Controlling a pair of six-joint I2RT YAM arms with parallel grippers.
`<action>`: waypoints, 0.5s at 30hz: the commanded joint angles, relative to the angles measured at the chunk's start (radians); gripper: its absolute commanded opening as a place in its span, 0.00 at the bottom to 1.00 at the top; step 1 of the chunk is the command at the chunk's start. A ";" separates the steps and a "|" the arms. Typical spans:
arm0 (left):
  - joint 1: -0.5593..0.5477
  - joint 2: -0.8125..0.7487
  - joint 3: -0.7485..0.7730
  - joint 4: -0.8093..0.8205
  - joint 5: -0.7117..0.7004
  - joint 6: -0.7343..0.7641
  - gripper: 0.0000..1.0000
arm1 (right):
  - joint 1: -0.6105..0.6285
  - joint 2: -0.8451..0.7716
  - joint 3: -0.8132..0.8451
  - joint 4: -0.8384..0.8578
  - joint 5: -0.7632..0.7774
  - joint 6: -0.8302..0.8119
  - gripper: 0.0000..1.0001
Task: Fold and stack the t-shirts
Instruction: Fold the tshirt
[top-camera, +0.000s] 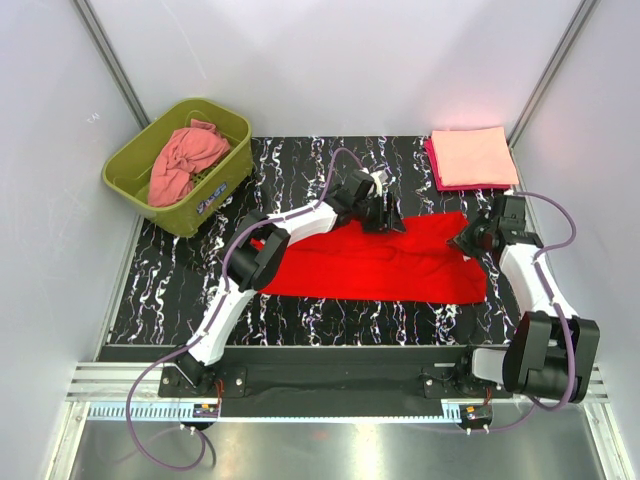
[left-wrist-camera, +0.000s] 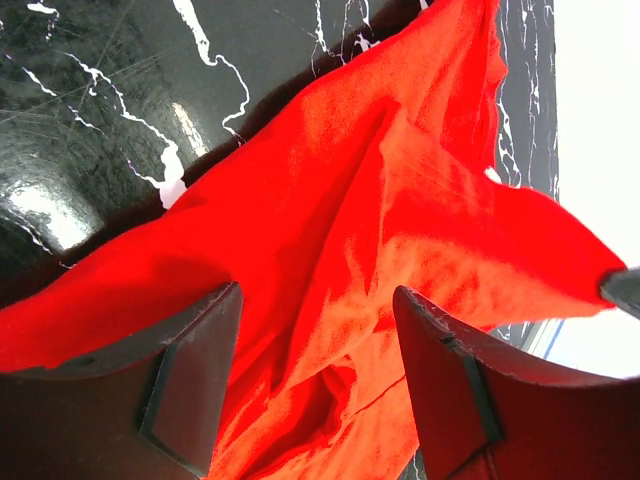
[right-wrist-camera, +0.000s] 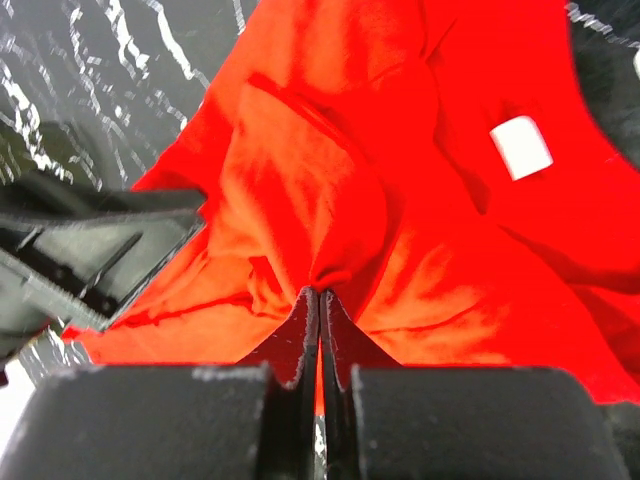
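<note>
Your bright red cloth t-shirt (top-camera: 370, 268) lies spread flat across the middle of the black, white-veined marble tabletop (top-camera: 300, 170). Its long axis runs from the left edge toward the right edge, roughly parallel to the near edge. The left end stops well short of the left edge, and the right end is wider and fans out toward the far edge. From above you cannot tell which end is the collar. The right wrist view shows a small white label (right-wrist-camera: 520, 147) on the cloth beyond the pinch.

Your left tool (top-camera: 385, 218) stands over the shirt's far hem, near its middle. Its fingers (left-wrist-camera: 200, 370) are spread apart, with red cloth rumpled in the gap and beneath them. Whether they touch the cloth, you cannot tell.

Your right tool (top-camera: 467, 240) is at the shirt's right end, on the far side. Its fingers (right-wrist-camera: 300, 330) are pressed together on a gathered fold of the red cloth.

In the far right corner, a folded pale peach t-shirt (top-camera: 473, 155) rests on a folded magenta t-shirt (top-camera: 436, 172), which shows along the left and near sides. At the far left corner, a crumpled dusty salmon-pink t-shirt (top-camera: 185, 160) lies inside the olive-green plastic tub (top-camera: 225, 120).
</note>
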 joint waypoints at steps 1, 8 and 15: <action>0.005 -0.012 -0.004 0.022 -0.013 -0.007 0.68 | 0.038 -0.056 0.005 -0.029 -0.014 -0.003 0.00; 0.006 -0.009 -0.006 0.022 -0.018 -0.010 0.68 | 0.119 -0.116 0.002 -0.072 0.067 0.027 0.00; 0.006 -0.009 -0.009 0.021 -0.018 -0.010 0.68 | 0.199 -0.146 -0.007 -0.097 0.115 0.060 0.00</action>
